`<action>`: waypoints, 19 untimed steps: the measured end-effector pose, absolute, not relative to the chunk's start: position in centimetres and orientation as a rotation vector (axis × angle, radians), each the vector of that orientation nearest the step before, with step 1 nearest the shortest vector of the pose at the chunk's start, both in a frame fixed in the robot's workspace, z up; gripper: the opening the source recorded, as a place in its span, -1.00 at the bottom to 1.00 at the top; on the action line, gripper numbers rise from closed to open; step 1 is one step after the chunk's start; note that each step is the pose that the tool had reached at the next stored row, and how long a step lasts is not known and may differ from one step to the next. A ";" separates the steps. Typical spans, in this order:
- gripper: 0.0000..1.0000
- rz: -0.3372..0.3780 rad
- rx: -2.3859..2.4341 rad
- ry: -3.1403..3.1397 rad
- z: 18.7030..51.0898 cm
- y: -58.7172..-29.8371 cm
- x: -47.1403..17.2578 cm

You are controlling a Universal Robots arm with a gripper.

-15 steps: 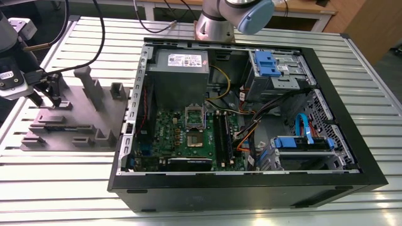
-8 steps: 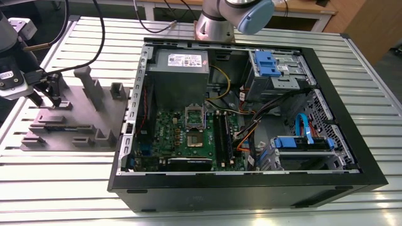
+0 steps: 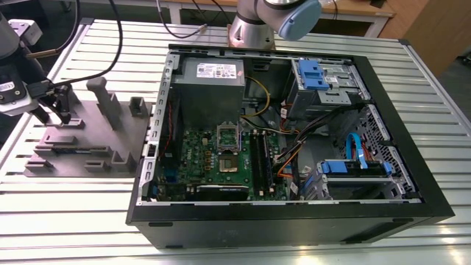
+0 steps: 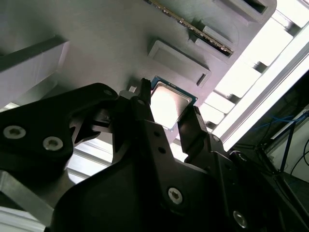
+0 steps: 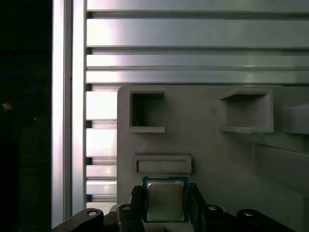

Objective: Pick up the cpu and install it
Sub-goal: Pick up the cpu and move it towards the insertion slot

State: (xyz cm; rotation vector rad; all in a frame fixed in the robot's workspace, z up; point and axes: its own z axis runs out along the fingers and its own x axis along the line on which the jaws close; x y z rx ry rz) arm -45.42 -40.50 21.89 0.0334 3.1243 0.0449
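1. The fixture (image 3: 81, 149) sat on the table (image 3: 74, 210), to the exterior view's left of the computer case (image 3: 294, 221).
2. The cpu (image 5: 165, 202) lay on the fixture, just beside a shallow recess (image 5: 162, 164).
3. The gripper (image 3: 55, 118) stood over the cpu, near the fixture's side away from the case.
4. Inside the case, the motherboard (image 3: 213, 160) lay nearer the exterior camera than the power supply (image 3: 212, 77).

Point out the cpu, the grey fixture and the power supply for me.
cpu (image 5: 165, 200), first wrist view, middle of metal top
grey fixture (image 3: 132, 132), exterior view, flat base
power supply (image 3: 209, 102), exterior view, grey face
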 end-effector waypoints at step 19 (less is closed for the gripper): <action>-0.06 0.044 0.033 3.124 22.5 -40.5 -45.4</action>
